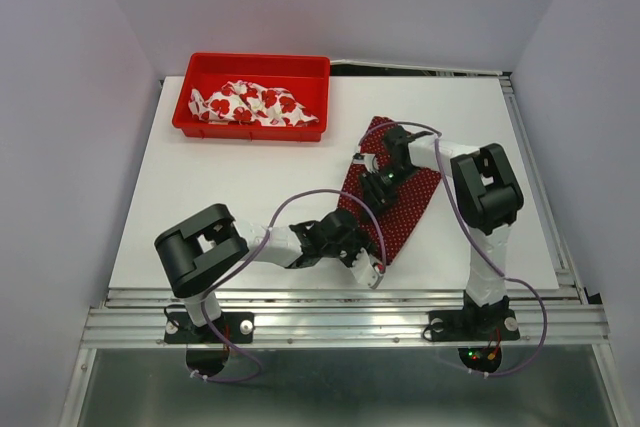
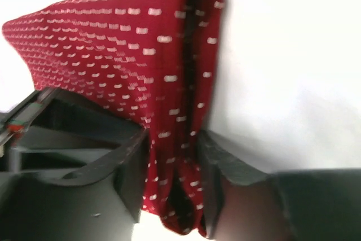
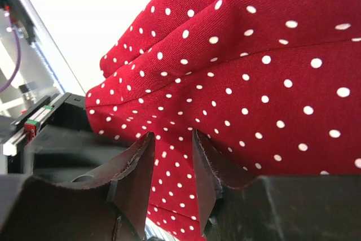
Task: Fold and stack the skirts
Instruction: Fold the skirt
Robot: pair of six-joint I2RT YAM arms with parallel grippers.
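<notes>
Skirt in dark red polka dots (image 1: pixel 412 209) lies mid-fold at 3 o'clock on the bench (image 1: pixel 200 207). The floral skirt (image 1: pixel 250 102) sits bunched in the tray (image 1: pixel 250 59) at 11 o'clock. The left tool (image 2: pixel 172 156) is closing on its 6 o'clock corner and the right tool (image 3: pixel 172 145) is part open over its middle, both arms elbowed inward. The next move likely calls for carrying one end over the other.

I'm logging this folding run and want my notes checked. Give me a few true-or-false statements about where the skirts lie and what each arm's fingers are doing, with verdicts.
1. The flowered skirt lies in the red tray. True.
2. The dotted skirt lies stacked on the flowered one. False: it lies apart on the white table, outside the tray.
3. The left gripper is closing its fingers on the dotted skirt. True.
4. The right gripper hangs open above the tray. False: its fingers are part open over the dotted skirt.
</notes>
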